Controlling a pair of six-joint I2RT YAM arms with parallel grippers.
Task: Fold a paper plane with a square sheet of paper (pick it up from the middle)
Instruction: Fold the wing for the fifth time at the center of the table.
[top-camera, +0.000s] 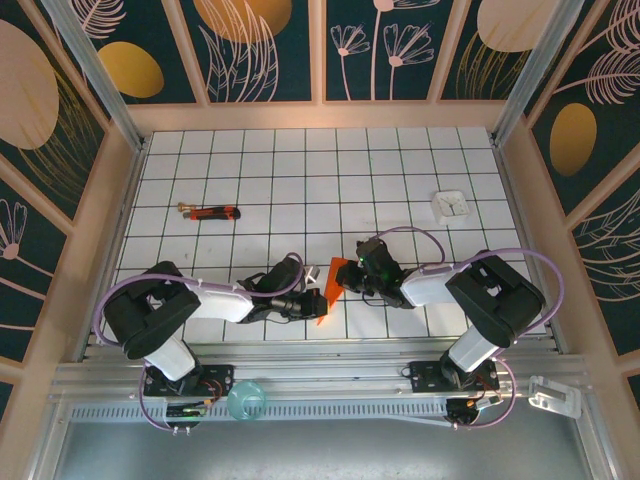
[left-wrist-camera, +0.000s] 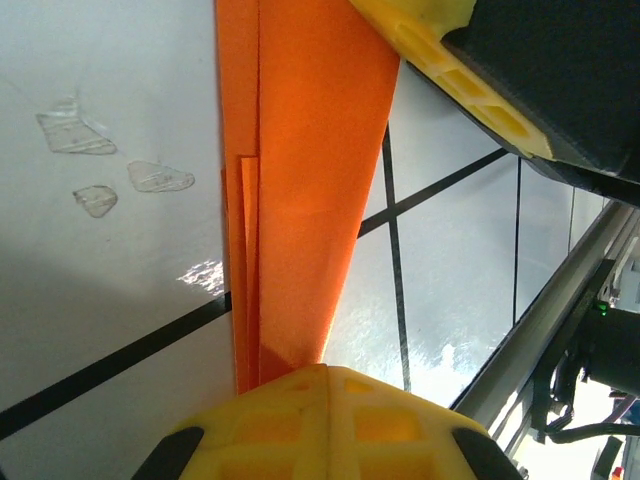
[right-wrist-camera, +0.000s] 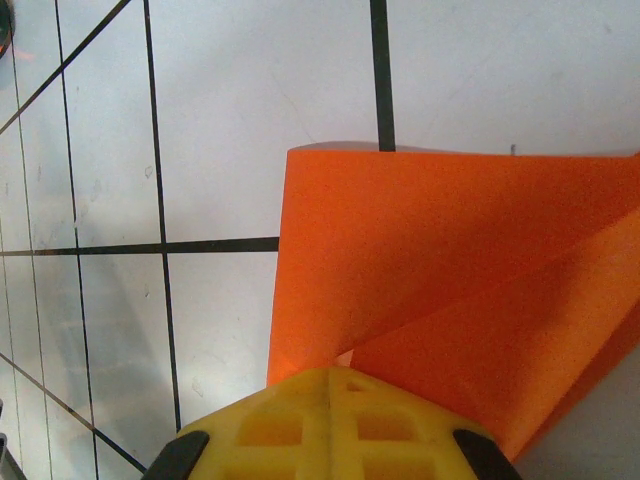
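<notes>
The square sheet of paper is orange-red and folded into a narrow, layered, tapering strip, held just above the grid table between my two grippers. My left gripper is shut on its near end. In the left wrist view the closed yellow tips of the left gripper pinch the paper, which runs away from them. My right gripper is shut on the far, wider end. In the right wrist view the right gripper clamps the paper where two flaps meet. One of the right gripper's yellow fingers shows in the left wrist view.
A thin red-and-black tool lies at the left middle of the table. A small white square object sits at the right. A teal round item rests on the front rail. Wooden walls close in the white grid table.
</notes>
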